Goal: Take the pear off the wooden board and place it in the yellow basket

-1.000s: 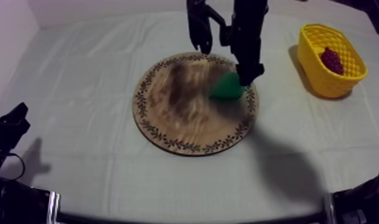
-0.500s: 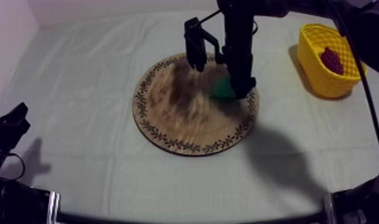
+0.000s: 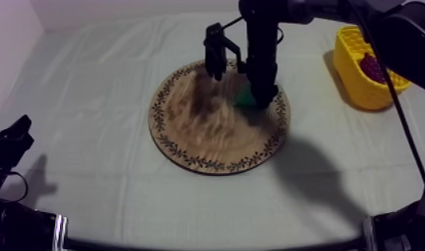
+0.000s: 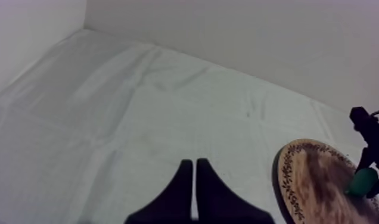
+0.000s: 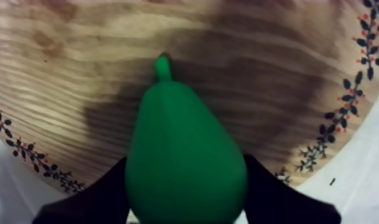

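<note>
The green pear (image 3: 244, 100) lies on the right part of the round wooden board (image 3: 208, 127). My right gripper (image 3: 258, 99) reaches down onto it from the upper right. Seen from the right wrist, the pear (image 5: 183, 155) lies stem away on the board (image 5: 61, 77), and the right gripper (image 5: 186, 164) is open with one black finger (image 5: 105, 190) close at each side of the fruit. My left gripper (image 3: 13, 137) rests at the table's lower left; its fingers (image 4: 195, 182) lie together, shut on nothing. The left wrist view takes in the board (image 4: 317, 184) and pear (image 4: 362, 182).
The yellow basket (image 3: 352, 70) stands at the far right of the table with a bunch of grapes (image 3: 371, 67) inside. The grey-white cloth (image 3: 88, 100) lies bare left of the board and in front of it.
My right arm has come down onto the pear, its fingers now at both sides of it. The pear has barely shifted. The left arm has stayed still.
</note>
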Motion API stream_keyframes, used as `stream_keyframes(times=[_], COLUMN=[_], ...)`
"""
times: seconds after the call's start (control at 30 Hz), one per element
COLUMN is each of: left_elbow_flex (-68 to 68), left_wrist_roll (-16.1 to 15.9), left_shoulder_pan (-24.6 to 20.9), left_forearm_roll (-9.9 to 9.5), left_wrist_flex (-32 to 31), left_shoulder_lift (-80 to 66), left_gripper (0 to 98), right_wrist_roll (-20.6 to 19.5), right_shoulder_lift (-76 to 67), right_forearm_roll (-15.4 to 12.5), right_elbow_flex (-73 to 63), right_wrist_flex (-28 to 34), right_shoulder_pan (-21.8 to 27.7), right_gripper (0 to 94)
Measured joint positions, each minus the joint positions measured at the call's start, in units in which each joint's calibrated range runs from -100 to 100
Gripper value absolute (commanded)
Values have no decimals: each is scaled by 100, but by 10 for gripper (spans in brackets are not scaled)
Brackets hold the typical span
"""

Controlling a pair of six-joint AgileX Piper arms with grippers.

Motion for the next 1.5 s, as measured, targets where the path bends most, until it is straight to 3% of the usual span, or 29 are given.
stream_keyframes(times=[0.27, 0.43, 0.97, 1.27, 1.5], left_elbow_flex=[0, 0, 0, 0, 0], left_wrist_roll=[0, 0, 0, 0, 0], left_shoulder_pan=[0, 0, 0, 0, 0], left_forearm_roll=[0, 0, 0, 0, 0], left_wrist_flex=[0, 0, 0, 0, 0], left_shoulder_lift=[0, 0, 0, 0, 0], left_gripper=[1, 1, 1, 1, 1], right_wrist_roll=[-177, -438, -1951, -2641, -3071], right_shoulder_lift=[-797, -1574, -3301, -3531, -3372], right_forearm_roll=[148, 391, 951, 982, 848], right_elbow_flex=[20, -119, 509, 1462, 2356], right_wrist_flex=[-110, -440, -1141, -1718, -2121], right_shoulder_pan=[231, 514, 1871, 2608, 2716], right_gripper=[429, 437, 455, 473, 494])
